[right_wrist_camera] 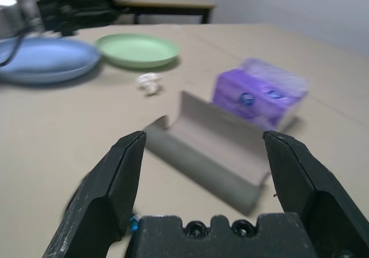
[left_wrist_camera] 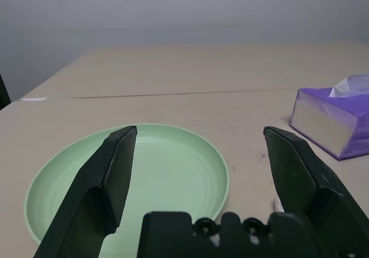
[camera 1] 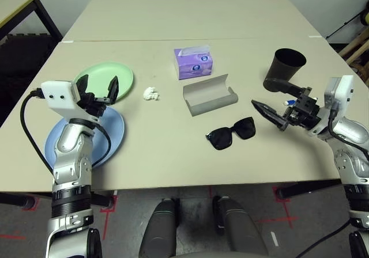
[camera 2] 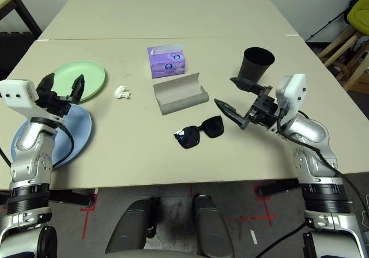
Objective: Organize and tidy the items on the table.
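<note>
Second beige table [camera 1: 179,13] butts against the far edge. Dark grey floor [camera 1: 300,223] with red tape marks [camera 1: 283,196]. Wooden chair [camera 2: 340,42] off far right corner. Plain pale wall [left_wrist_camera: 184,10] behind.

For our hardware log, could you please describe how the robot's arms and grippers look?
Both forearms are silver with black ribbed joint bands. Each wrist carries a white boxy module, and a black cable loops from it. The left gripper and right gripper each have two black tapered fingers.
</note>
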Available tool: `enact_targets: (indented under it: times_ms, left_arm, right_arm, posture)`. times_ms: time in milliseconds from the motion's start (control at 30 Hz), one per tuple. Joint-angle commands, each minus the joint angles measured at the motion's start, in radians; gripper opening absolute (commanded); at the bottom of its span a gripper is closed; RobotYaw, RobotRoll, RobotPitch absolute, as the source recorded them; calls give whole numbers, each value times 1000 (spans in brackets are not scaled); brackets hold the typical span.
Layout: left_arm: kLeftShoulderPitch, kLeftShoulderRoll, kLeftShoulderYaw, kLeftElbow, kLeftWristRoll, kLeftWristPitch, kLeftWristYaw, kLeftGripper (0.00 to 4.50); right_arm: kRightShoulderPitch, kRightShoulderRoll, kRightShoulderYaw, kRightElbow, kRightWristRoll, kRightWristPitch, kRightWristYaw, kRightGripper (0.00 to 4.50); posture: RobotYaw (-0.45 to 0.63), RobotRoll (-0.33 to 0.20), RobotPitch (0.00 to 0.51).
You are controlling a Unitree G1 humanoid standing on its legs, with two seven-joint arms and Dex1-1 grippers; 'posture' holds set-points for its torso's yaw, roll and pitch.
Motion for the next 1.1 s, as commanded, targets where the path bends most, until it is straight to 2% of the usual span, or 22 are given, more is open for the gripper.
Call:
enact_targets:
  times_ms: [33, 300, 600, 767, 1100]
  left_arm:
    - [15, 8, 5, 2, -12, 15, -13, 4500]
    - [27, 18, 11, -12, -14, 30, -28, 4500]
    - [43, 35, 14, -32, -27, 53, -53, 4500]
    - [55, 57, 17, -47, -45, 74, -82, 4500]
    - [85, 127, 45, -65, -93, 111, -164, 4500]
  right_arm:
    - [-11, -10, 5, 47, 19, -9, 66, 4468]
    - [-40, -16, 17, 93, 37, 36, 158, 4468]
    - [-45, -49, 76, 144, -48, -152, 328, 4468]
    - [-81, -44, 64, 188, -42, -144, 313, 4468]
    - [-78, -30, 71, 178, -39, -137, 290, 4468]
  posture:
    - [84, 0, 143]
    - [95, 0, 146]
    - [106, 0, 151]
    - [115, 0, 152]
    - [126, 0, 155]
